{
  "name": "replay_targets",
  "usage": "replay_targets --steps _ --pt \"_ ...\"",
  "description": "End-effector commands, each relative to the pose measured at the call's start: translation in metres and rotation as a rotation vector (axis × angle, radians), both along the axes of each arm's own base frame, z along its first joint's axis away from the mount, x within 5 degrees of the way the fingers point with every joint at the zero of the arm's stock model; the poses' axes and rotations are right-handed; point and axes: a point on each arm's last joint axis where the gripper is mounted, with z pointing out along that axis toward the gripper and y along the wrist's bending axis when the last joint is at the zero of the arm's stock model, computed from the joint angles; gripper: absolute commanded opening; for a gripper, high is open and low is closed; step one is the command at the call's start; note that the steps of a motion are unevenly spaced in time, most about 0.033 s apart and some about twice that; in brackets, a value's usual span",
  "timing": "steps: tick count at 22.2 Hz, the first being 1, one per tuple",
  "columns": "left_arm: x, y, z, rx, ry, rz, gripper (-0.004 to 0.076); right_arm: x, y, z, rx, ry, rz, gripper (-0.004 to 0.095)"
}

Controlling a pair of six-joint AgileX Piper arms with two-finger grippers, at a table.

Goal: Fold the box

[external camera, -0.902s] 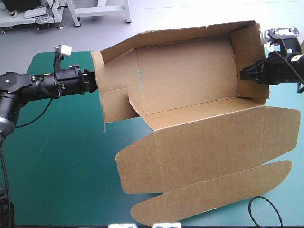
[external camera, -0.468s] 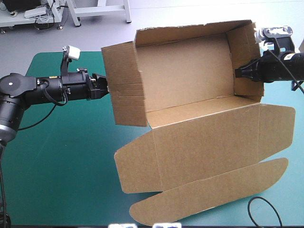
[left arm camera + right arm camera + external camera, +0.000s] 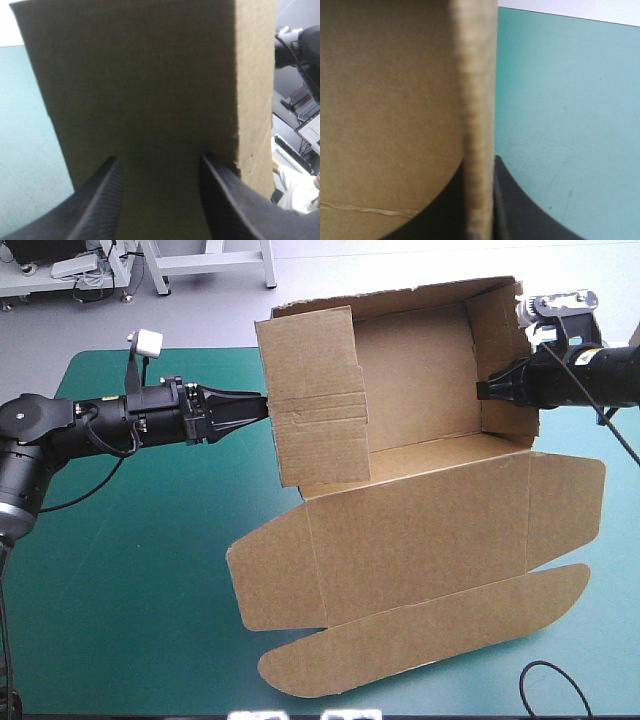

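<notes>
Though half-raised, box (image 3: 420, 530) held above teal-green cover (image 3: 130, 570)

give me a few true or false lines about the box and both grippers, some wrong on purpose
1. The right gripper is clamped on the right wall of the box. True.
2. The left gripper is shut on the left wall. False: its fingers stand apart, with their tips at the wall's outer face.
3. The lid is open and spreads toward the table's near edge. True.
4. The box is a flat sheet with no walls raised. False: its walls stand up around an open tray.
5. A white T-shirt lies inside the box. False: the tray holds nothing.
</notes>
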Motion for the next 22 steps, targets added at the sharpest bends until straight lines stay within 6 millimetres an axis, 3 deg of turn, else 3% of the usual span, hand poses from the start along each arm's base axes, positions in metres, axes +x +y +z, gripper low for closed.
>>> replay_targets --steps 1,10,17,22 --pt "-0.021 -0.004 0.028 -0.131 -0.052 -0.095 0.0439 -0.008 0.006 0.023 0.053 -0.126 -0.026 -0.0016" --pt "-0.018 -0.003 0.029 -0.103 -0.063 -0.051 0.0444 -0.004 0.012 0.025 0.076 -0.163 -0.041 -0.0016" --pt "-0.023 -0.022 0.057 0.208 -0.149 0.172 0.0438 0.007 0.039 0.017 0.05 -0.165 -0.049 -0.0016" --pt "-0.016 -0.027 0.055 0.3 -0.115 0.356 0.0438 0.012 0.051 0.017 0.093 -0.182 -0.047 -0.0016"
